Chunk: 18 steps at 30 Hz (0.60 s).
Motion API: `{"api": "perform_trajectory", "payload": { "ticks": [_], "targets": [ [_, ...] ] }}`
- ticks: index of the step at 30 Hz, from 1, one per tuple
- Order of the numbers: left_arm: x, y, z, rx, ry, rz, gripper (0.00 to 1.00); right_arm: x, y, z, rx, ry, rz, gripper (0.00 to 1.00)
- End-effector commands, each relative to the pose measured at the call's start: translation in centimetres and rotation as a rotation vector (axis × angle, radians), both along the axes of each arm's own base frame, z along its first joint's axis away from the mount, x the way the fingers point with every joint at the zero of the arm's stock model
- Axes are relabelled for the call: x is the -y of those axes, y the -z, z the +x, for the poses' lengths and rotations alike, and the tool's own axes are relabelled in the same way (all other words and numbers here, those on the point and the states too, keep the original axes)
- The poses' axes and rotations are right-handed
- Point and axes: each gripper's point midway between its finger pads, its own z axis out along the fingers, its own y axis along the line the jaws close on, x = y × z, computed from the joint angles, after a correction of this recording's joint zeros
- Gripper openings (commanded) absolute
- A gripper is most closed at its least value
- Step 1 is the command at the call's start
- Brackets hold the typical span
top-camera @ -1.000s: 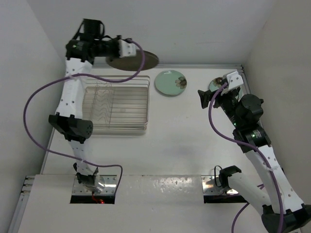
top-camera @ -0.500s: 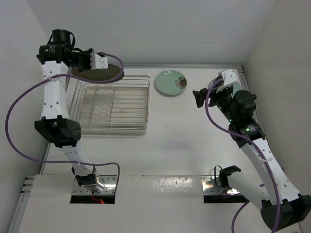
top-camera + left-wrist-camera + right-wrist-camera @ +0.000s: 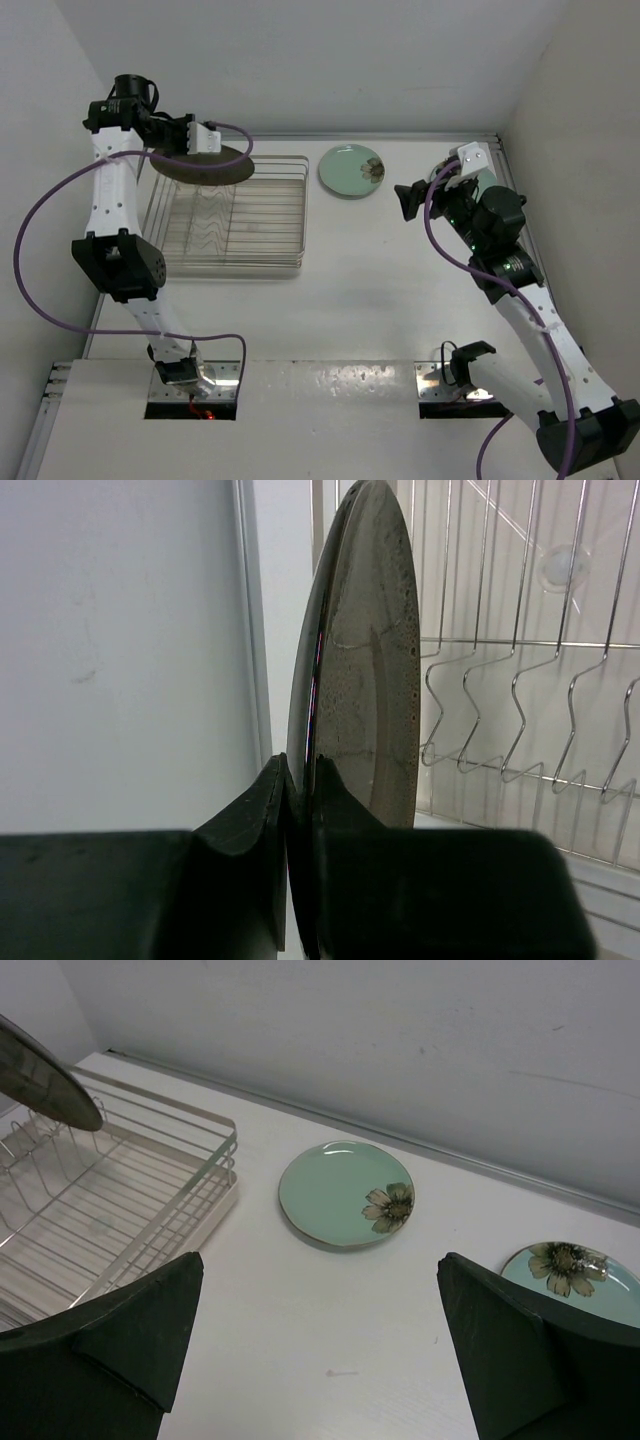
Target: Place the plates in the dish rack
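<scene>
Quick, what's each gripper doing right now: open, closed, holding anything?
Left gripper: closed on the rim of the dark brown plate.
Right gripper: open, holding nothing.

The big plate (image 3: 365,680) is glossy dark brown, flecked with fine pale specks toward its rim. One small plate (image 3: 346,1193) is pale mint green with a thin darker edge and a brown-and-cream flower at one side. The other small plate (image 3: 575,1275) shows the same green and flower. The rack (image 3: 235,215) is silver wire with wavy dividers. The counter (image 3: 380,290) is white. The arms (image 3: 108,200) are white with black joints.
</scene>
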Motion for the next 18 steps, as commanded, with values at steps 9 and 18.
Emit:
{"api": "perform_trajectory", "payload": {
  "ticks": [9,18],
  "targets": [
    [0.0,-6.1,3.1,0.332,0.107,0.047,0.00,-0.5,-1.5,0.1,0.038,-0.019,0.051,0.99],
    [-0.6,-2.1,4.3,0.276,0.114,0.048,0.00,-0.8,-1.8,0.3,0.034,-0.028,0.072,0.99]
  ]
}}
